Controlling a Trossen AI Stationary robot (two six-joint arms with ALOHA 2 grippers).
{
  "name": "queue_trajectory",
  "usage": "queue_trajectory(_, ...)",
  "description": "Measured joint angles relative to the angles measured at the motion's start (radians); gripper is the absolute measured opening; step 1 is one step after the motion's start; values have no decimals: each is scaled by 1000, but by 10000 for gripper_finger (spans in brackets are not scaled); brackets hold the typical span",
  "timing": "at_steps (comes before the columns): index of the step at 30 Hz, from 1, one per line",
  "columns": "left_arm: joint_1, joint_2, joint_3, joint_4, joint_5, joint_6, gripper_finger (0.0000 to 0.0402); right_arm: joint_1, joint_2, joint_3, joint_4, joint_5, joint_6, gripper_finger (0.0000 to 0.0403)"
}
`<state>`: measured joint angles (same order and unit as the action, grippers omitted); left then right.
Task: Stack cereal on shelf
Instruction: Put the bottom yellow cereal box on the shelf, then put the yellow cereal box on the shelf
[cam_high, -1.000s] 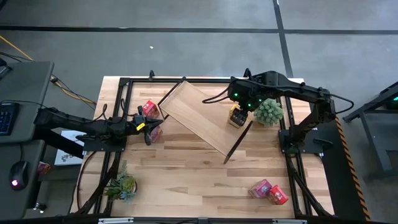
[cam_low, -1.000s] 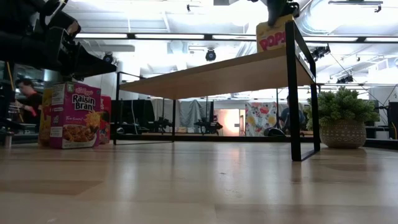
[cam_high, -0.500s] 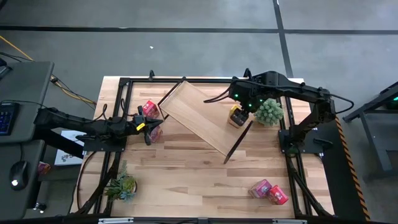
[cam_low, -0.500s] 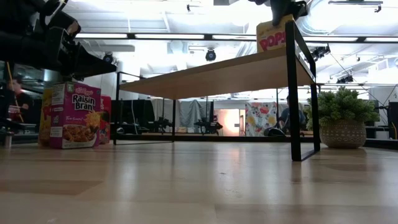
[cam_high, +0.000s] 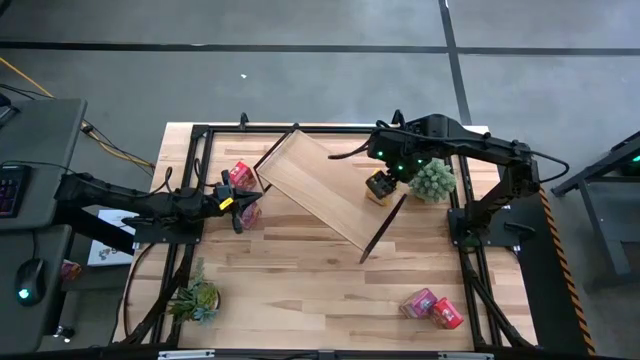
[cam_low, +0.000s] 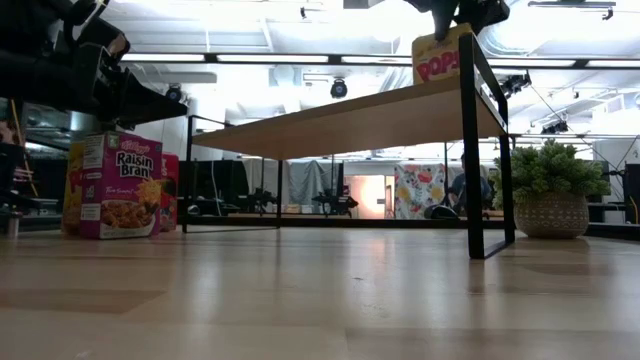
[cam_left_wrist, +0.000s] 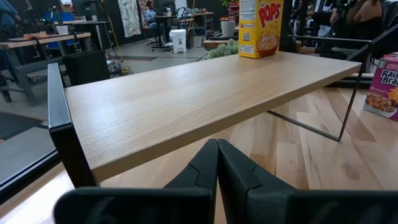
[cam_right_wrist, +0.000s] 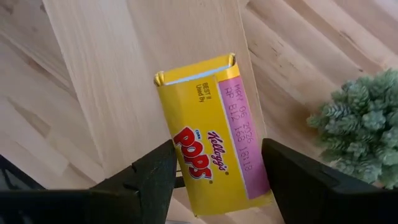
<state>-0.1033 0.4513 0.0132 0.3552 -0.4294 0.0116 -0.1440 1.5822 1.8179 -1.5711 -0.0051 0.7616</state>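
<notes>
Down at bench (cam_low: 320, 300) level, the Raisin Bran box (cam_low: 121, 186) stands upright at the near left, with the left gripper (cam_high: 236, 203) hovering right by it, fingers clenched on nothing. Further in, the shelf (cam_high: 325, 186) sits angled across the bench. At its far end the yellow Corn Pops box (cam_right_wrist: 214, 130) stands upright on the board, right gripper (cam_right_wrist: 214, 165) straddling it, fingers either side. Just beyond, a potted plant (cam_high: 432, 180).
</notes>
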Motion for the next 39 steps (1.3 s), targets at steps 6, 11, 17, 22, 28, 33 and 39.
queue_trajectory(6, 0, 0, 0, 0, 0, 0, 1, 0, 0, 0, 1, -19, 92, 227)
queue_trajectory(11, 0, 0, 0, 0, 0, 0, 1, 0, 0, 0, 1, -30, 122, 227)
queue_trajectory(17, 0, 0, 0, 0, 0, 0, 1, 0, 0, 0, 2, -30, 40, 227)
queue_trajectory(22, 0, 0, 0, 0, 0, 0, 1, 0, 0, 15, 10, -41, -65, 227)
queue_trajectory(28, 0, 0, 0, 0, 0, 0, 1, -9, 0, 135, 10, -32, -116, 227)
queue_trajectory(33, 0, 0, 0, 0, 0, 0, 1, -14, -1, 266, 25, 13, -197, 227)
queue_trajectory(39, 0, 0, 0, 0, 0, 0, 1, 52, -7, 330, 79, 175, -396, 227)
